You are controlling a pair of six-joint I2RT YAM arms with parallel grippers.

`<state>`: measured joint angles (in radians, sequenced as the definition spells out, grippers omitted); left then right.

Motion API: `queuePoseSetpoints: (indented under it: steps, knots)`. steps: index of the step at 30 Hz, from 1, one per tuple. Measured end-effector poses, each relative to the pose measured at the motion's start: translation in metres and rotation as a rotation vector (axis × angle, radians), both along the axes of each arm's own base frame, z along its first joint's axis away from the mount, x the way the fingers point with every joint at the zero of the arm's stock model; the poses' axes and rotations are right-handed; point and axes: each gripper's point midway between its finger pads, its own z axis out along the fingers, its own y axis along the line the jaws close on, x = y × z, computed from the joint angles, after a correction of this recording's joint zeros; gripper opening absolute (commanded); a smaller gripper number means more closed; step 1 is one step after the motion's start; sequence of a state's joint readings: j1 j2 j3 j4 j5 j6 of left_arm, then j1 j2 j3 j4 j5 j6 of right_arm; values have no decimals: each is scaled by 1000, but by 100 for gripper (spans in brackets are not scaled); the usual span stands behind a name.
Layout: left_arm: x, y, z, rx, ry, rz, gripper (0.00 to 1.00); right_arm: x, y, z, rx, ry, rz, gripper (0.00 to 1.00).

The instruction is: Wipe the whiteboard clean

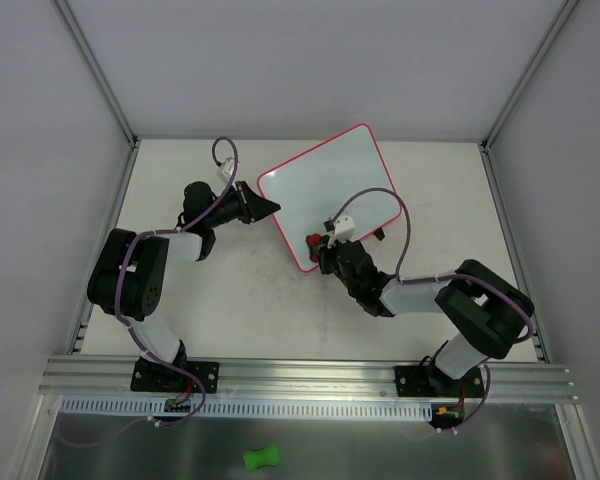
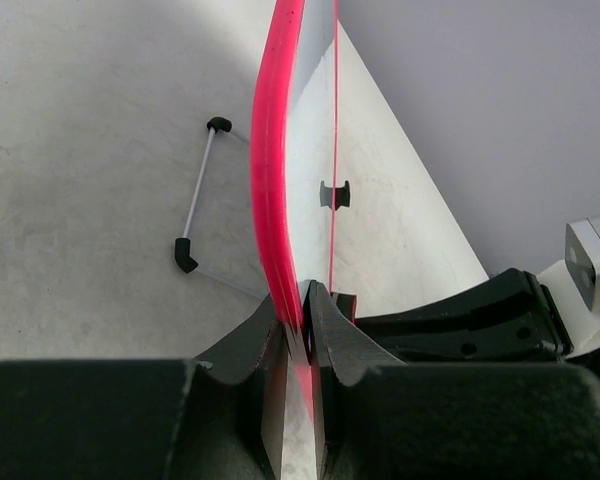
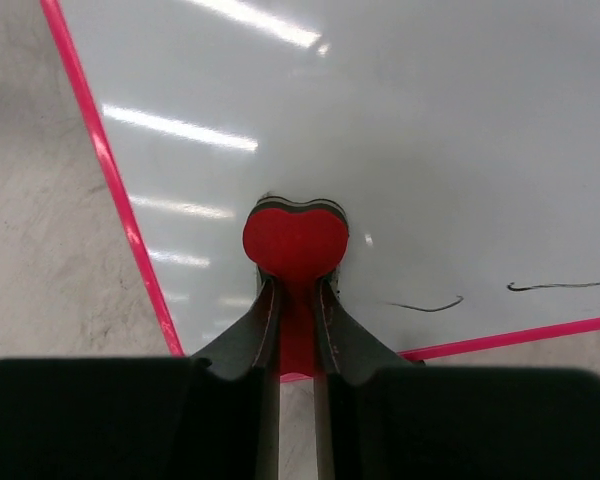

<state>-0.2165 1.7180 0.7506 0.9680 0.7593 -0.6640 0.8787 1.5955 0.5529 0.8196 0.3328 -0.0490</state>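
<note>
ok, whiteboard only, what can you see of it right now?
The whiteboard is a glossy white rectangle, rounded corners, thin pink-red frame, set skewed at the far middle of the table. The left gripper is shut on its left edge. The right gripper, shut on a red eraser, holds it on the surface near the closest corner. Two thin dark strokes sit by the near edge; the rest looks clean.

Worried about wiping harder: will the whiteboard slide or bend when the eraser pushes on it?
Probably stiff: the whiteboard is a flat framed panel. It looks thin and light, so the eraser could skid it across the table, though the left gripper pinching its frame should hold it.
</note>
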Motion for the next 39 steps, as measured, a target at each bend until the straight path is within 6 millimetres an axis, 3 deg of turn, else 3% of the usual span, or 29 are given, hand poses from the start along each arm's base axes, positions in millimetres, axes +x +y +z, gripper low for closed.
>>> queuePoseSetpoints:
  steps: [12, 23, 31, 39]
  knots:
    - [0, 0, 0, 1, 4, 2, 0, 46, -59, 0, 210, 73, -197, 0]
    - [1, 0, -1, 2, 8, 5, 0, 68, -90, -1, 383, 106, -336, 0]
    - [0, 0, -1, 1, 8, 4, 0, 82, -127, -11, 410, 136, -476, 0]
    - [0, 0, -1, 2, 10, 5, 0, 96, -140, -10, 390, 163, -528, 0]
